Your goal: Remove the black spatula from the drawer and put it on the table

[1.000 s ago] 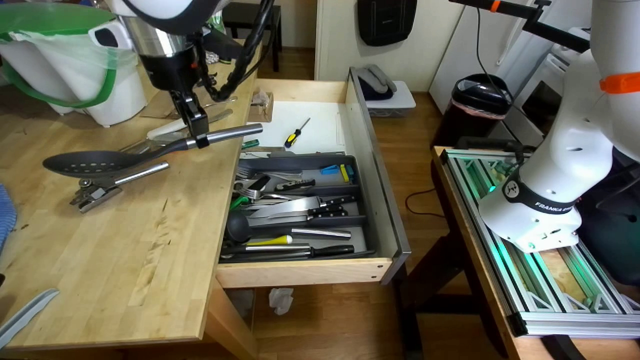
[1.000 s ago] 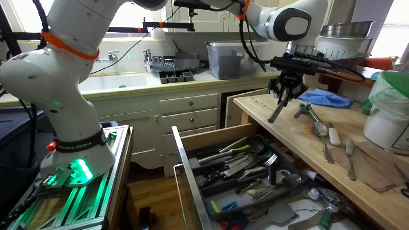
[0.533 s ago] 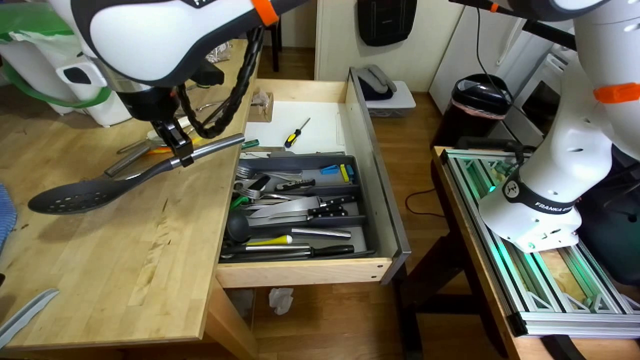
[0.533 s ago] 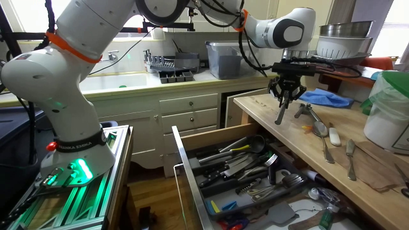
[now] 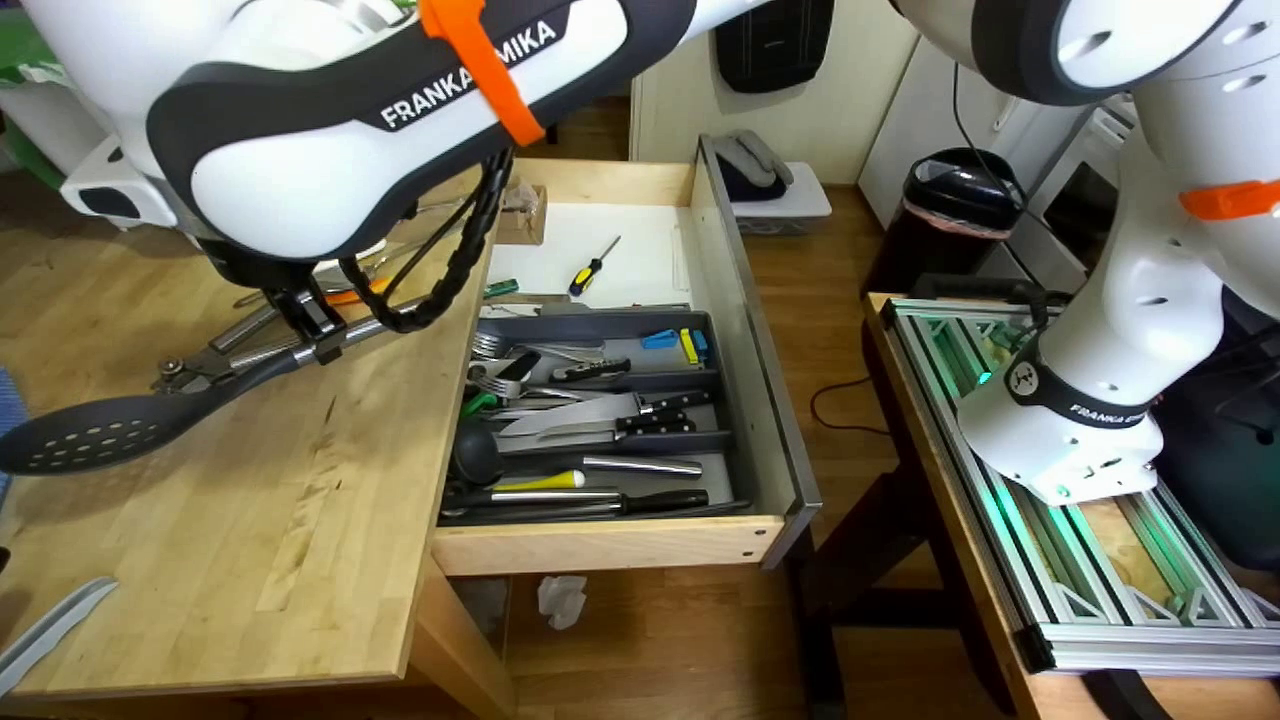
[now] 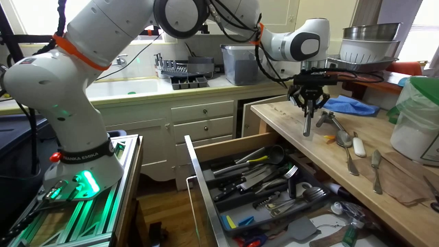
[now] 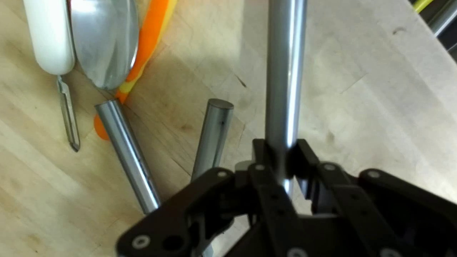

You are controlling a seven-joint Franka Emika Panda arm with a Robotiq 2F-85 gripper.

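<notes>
Plainly, jaws pinch black spatula [image 5: 165, 418] by handle [image 7: 286, 78] — perforated head [image 5: 80, 441] in exterior view only.

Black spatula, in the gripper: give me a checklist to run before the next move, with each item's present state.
1. Grip: ok; the gripper is shut on the metal handle of the black spatula.
2. Spatula out of the drawer: ok; it is over the table.
3. Room below: not ok; a two-handled metal tool runs under the gripper in the wrist view.
4. Head clear of the blue cloth: cannot tell; an exterior view cuts both off at its edge.
5. Spatula resting on the table before release: cannot tell; a shadow lies below the head, but contact is unclear.
</notes>
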